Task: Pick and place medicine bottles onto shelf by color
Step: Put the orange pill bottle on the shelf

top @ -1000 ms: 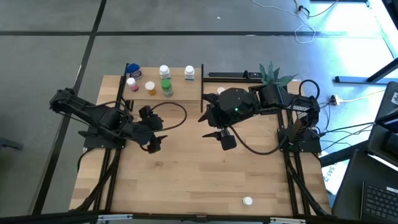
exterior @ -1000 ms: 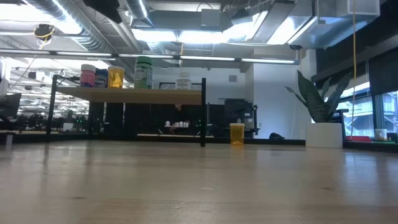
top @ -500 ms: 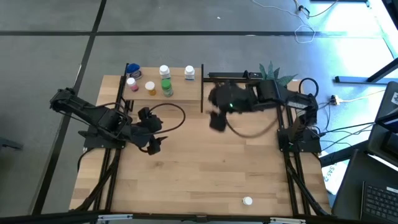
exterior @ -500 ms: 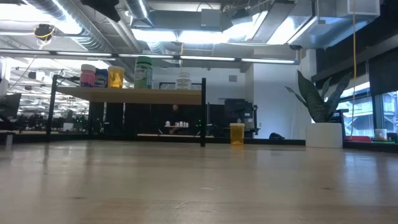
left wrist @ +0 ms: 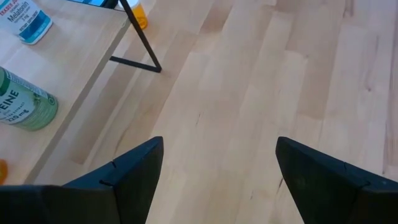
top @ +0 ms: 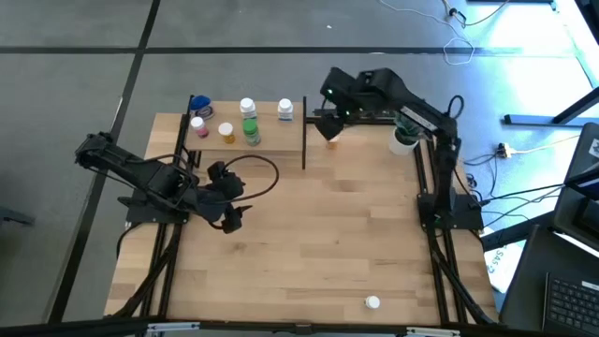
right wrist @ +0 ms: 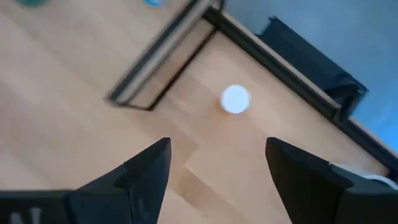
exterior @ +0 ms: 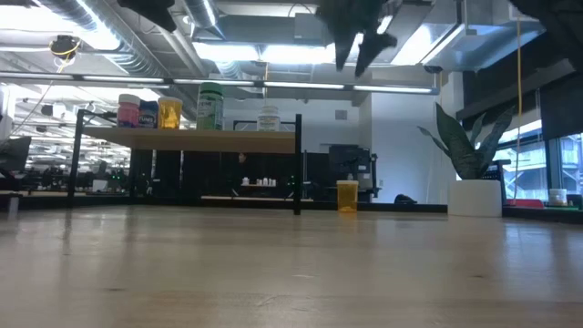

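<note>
The shelf [top: 271, 140] stands at the table's far left and carries several medicine bottles: blue [top: 199, 104], pink [top: 197, 124], orange [top: 226, 132], green [top: 251, 129] and two white [top: 284, 109]. Another orange bottle [exterior: 347, 196] stands upright on the table just right of the shelf; its white cap [right wrist: 236, 99] shows below my right gripper [right wrist: 217, 149]. That gripper hangs open, high above it, pointing steeply down [top: 328, 126]. A white bottle [top: 372, 302] sits by the near edge. My left gripper [top: 229, 215] waits open over the table's left middle.
A potted plant in a white pot [exterior: 474, 196] stands at the far right, close to my right arm. The shelf's black posts [exterior: 298, 164] rise beside the orange bottle on the table. Bare wood spreads across the table's middle and near half [top: 309, 253].
My right gripper has swung from the table's middle toward the far edge, beside the shelf's right end, rolling its wrist and tipping further downward; it now shows at the top of the low view. Its fingers stay open. The bottles have not moved.
</note>
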Motion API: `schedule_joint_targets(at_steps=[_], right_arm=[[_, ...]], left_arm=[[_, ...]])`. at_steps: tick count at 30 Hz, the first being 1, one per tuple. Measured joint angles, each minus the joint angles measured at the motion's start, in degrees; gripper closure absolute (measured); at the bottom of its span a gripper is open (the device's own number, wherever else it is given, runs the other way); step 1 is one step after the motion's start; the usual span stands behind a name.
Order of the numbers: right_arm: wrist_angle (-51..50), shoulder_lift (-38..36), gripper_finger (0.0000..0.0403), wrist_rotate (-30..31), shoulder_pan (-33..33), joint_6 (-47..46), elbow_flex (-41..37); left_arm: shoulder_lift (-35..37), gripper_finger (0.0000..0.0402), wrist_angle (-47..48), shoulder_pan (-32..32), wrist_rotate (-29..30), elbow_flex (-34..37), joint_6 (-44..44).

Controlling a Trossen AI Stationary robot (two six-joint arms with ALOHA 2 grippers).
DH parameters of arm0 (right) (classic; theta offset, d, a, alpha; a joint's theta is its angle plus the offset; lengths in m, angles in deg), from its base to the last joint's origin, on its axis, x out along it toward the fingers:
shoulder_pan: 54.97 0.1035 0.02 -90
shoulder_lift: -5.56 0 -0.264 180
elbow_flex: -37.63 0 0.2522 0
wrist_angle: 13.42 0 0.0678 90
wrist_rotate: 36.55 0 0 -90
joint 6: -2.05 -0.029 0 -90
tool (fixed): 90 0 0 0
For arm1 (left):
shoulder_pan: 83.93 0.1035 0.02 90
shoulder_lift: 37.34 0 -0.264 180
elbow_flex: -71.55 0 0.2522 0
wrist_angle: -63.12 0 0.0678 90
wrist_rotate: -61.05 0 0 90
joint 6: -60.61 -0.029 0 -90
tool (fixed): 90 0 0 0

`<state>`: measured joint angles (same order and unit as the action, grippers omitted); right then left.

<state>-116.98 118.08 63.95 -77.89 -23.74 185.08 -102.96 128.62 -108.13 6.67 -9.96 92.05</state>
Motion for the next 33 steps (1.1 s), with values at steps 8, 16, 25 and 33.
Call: schedule_joint_targets(at_steps=[8, 16, 25, 33], right_arm=[[-0.15, 7.01, 0.014, -0.48, -6.09, 4.1, -0.02], [-0.12, 15.42, 0.014, -3.47, -7.74, 22.21, -0.02], [0.64, 19.07, 0.014, -4.14, -7.08, 38.7, -0.04], [0.17, 18.83, 0.014, -7.63, -7.13, 38.01, -0.04]], left_arm=[[0.0, 0.0095, 0.03, 0.0, 0.16, 0.0, 1.44], [0.0, 0.0095, 0.07, 0.01, 2.79, 0.0, 2.56], [0.0, 0.0095, 2.72, 0.1, 3.01, 0.0, 2.58], [2.14, 0.0095, 8.48, 0.3, 9.12, 0.04, 2.99]])
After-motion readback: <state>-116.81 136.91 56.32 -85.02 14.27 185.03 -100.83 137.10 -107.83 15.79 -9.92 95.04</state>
